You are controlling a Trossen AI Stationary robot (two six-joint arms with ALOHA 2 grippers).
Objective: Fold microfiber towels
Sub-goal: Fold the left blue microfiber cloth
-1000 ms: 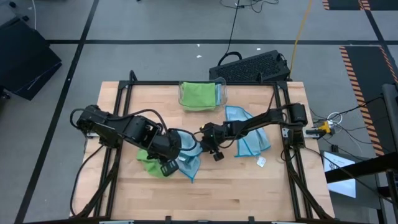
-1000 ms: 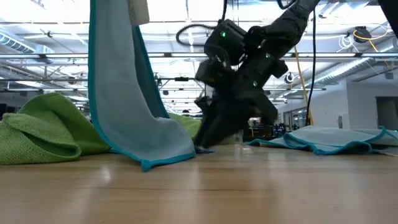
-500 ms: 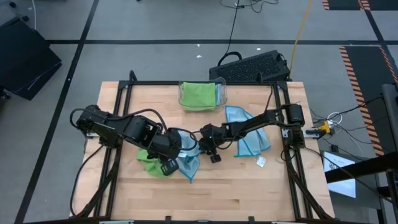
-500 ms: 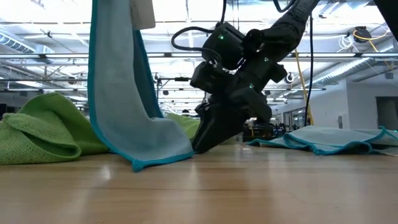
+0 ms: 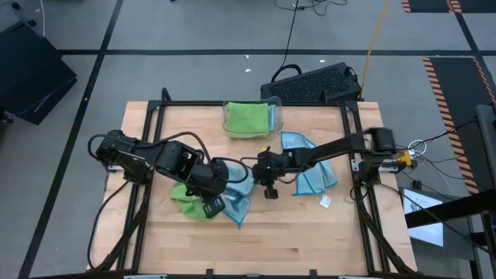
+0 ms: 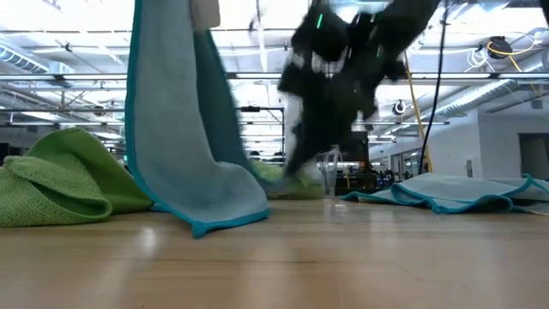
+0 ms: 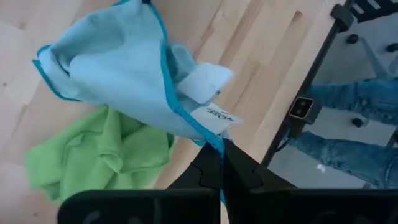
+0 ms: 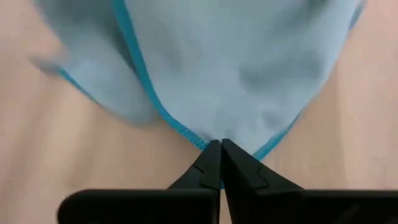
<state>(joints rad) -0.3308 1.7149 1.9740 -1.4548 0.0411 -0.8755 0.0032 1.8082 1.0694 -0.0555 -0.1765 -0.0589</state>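
Note:
A light blue microfiber towel (image 6: pixel 176 129) hangs from my left gripper (image 7: pixel 222 149), which is shut on it above the table's middle. Its lower end (image 6: pixel 223 206) rests on the wood. My right gripper (image 8: pixel 219 144) is shut on another corner of the same towel (image 5: pixel 236 198), just to its right and lower. In the low view the right gripper (image 6: pixel 330 94) is blurred. A crumpled lime green towel (image 5: pixel 184 200) lies on the table beside the hanging one. My left gripper pinches the towel's teal-hemmed corner (image 7: pixel 210 135) next to the white tag (image 7: pixel 214 115) between its two fingers, from above, slanting down. The towel hangs below the fingers, its lower end on the table. My right gripper pinches a hemmed corner (image 8: pixel 202 140) of the light blue towel between its fingertips. The fingers slant down from the table's right. The cloth spreads away from them, slack.
A clear bin (image 5: pixel 273 116) with a green towel stands at the far edge. A second light blue towel (image 5: pixel 306 170) lies to the right, a small white scrap (image 5: pixel 325 201) near it. A black case lies beyond the table. A person's legs (image 7: pixel 348 124) show past the edge.
My right gripper, low at the hanging towel's foot with its fingers apart, has shut on a corner of the towel, rolled, and risen off the table. The towel's top stays in my still left gripper.

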